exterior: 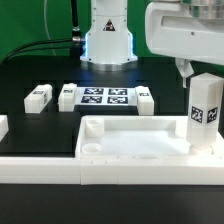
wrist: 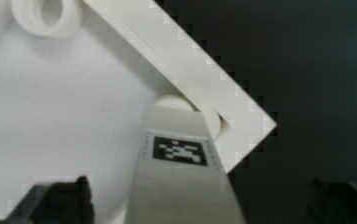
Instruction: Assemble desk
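Observation:
The white tray-like tabletop (exterior: 135, 140) lies at the front of the black table, open side up, with a round socket (exterior: 92, 148) in its corner towards the exterior view's left. My gripper (exterior: 203, 85) is open around a white square leg (exterior: 205, 115) with a black-and-white tag. The leg stands upright at the tabletop's corner at the exterior view's right. In the wrist view the leg (wrist: 184, 150) runs between my fingers (wrist: 59, 205), and its far end meets a corner socket (wrist: 171, 100) of the tabletop (wrist: 68, 110). How deep it sits is hidden.
Three loose tagged legs (exterior: 38, 96) (exterior: 68, 96) (exterior: 145, 98) lie behind the tabletop, flanking the marker board (exterior: 105, 97). Another white part (exterior: 3, 126) shows at the left edge. A long white border rail (exterior: 100, 172) runs along the front. The arm's base (exterior: 108, 40) stands at the back.

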`<state>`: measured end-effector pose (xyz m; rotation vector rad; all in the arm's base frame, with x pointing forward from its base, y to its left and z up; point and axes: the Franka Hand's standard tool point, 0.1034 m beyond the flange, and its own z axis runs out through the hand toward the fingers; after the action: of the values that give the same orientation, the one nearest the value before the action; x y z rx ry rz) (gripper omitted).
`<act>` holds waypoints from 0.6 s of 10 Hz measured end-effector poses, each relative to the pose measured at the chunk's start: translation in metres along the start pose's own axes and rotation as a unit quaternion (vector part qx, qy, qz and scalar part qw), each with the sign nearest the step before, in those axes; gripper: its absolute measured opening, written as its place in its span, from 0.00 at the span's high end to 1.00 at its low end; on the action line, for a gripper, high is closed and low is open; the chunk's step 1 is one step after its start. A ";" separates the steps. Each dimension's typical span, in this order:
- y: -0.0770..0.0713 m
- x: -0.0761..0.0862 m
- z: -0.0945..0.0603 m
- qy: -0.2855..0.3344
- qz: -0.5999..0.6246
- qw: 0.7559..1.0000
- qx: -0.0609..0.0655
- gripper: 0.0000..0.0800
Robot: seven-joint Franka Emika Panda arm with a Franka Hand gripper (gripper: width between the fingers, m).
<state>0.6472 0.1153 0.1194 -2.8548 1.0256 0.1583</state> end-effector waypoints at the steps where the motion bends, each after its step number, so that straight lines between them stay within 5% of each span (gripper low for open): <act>1: 0.000 0.000 0.000 0.000 -0.037 0.999 0.000 0.20; 6: 0.002 0.002 0.001 -0.002 -0.263 0.965 -0.002 0.19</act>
<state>0.6476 0.1127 0.1180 -3.0050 0.2374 0.1187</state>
